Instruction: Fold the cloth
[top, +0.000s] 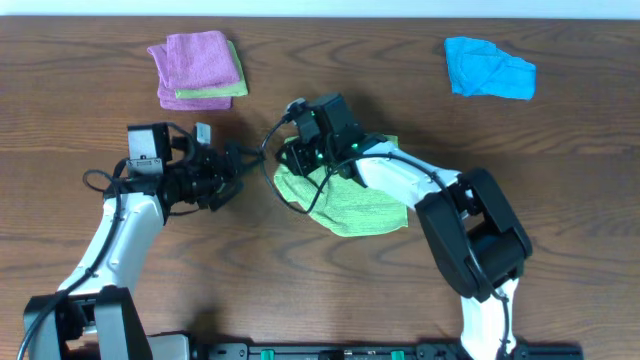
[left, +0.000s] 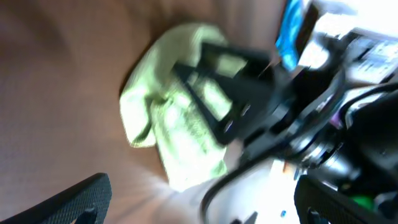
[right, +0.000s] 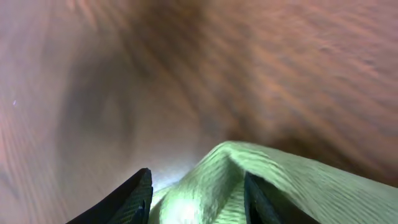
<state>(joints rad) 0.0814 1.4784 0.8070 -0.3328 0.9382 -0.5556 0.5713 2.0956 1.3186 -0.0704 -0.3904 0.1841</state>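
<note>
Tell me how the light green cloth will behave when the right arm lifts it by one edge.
Probably floppy: the light green cloth lies rumpled and tents into a soft ridge between the fingers of the right gripper. Its thin folds suggest little weight, so it should drape, not hold shape.

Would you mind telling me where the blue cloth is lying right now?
In the overhead view, the blue cloth lies folded at the table's far right, well apart from the green cloth near the centre.
</note>
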